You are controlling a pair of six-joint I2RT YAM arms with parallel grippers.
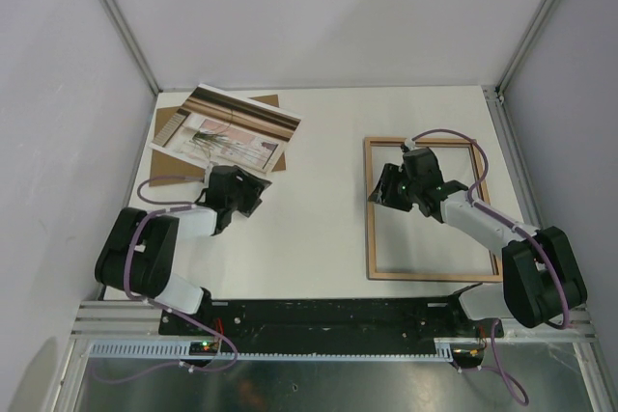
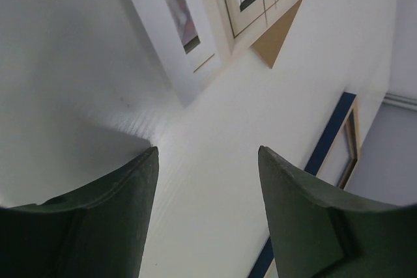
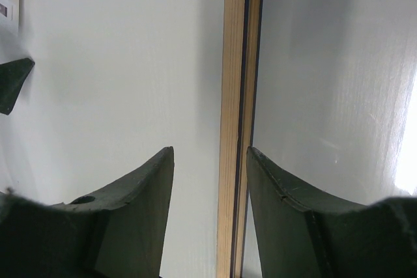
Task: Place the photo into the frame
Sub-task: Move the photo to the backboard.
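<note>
Photo (image 1: 227,127) is lying flat at about 10 o'clock on the table (image 1: 319,132), overlapping a brown board (image 1: 170,167) whose corners are poking out from under it. The frame (image 1: 372,229) is lying at about 3 o'clock, well apart from the photo, with its pale wood side facing up.

Step in hand, as judged: the approach, with nothing lifted yet and the photo not yet in the frame.

The left gripper (image 2: 207,154) is hovering near the photo's 5 o'clock corner. Its jaws are standing apart with only bare table showing between them.

The right gripper (image 3: 210,151) is at the frame's 9 o'clock rail. Its jaws are parted and not clamping: one finger (image 3: 130,219) is showing clear table between itself and the wood, and the other is close to the rail's inner side. Whether that one is touching, I cannot tell.

Next move, as judged: the left gripper is needing a thin edge to pinch, likely where the photo overhangs the board. The right is looking placed to steady the rail.

Materials: the photo is looking like thin, limp paper with a white border, so it is likely to sag when lifted. The board is matte and stiff-looking. The frame's rails are slim and straight, light grained wood with a dark blue edge. The table is smooth and white. Inside the rail the surface is showing a sheen, and whether that is a pane or bare table I cannot tell.
</note>
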